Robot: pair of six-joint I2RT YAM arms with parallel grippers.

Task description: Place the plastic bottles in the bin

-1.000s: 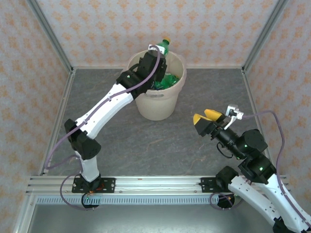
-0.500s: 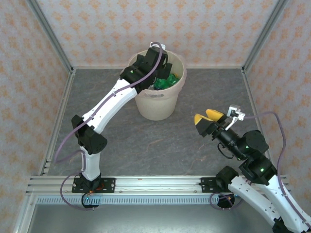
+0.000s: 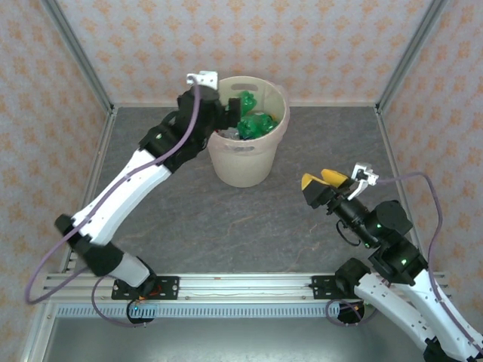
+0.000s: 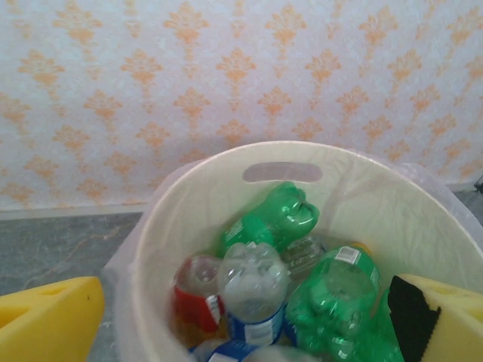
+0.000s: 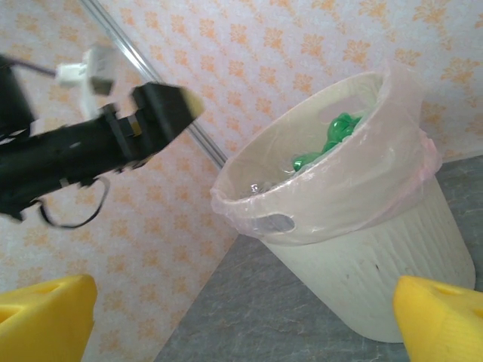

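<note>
The bin [image 3: 243, 162] stands at the back middle of the table, a thin clear liner folded over its rim. Several plastic bottles lie inside it: green ones [image 4: 275, 219], a clear one with a blue label [image 4: 253, 286] and a red-labelled one [image 4: 192, 298]. Green bottles [image 3: 256, 123] also show from above. My left gripper [image 3: 223, 115] hovers at the bin's left rim, open and empty, its yellow fingers [image 4: 49, 320] wide apart over the opening. My right gripper [image 3: 326, 183] hangs open and empty to the right of the bin, which it faces [image 5: 362, 249].
Patterned walls with metal corner posts [image 3: 75, 53] close in the grey table [image 3: 226, 226] on three sides. The left arm's black wrist [image 5: 90, 143] reaches across above the bin's left side. Bare floor lies between the bin and the right gripper.
The left gripper held a green bottle above the bin, dipped over it, and has now drawn back left to the rim, empty. The right arm has barely moved.
</note>
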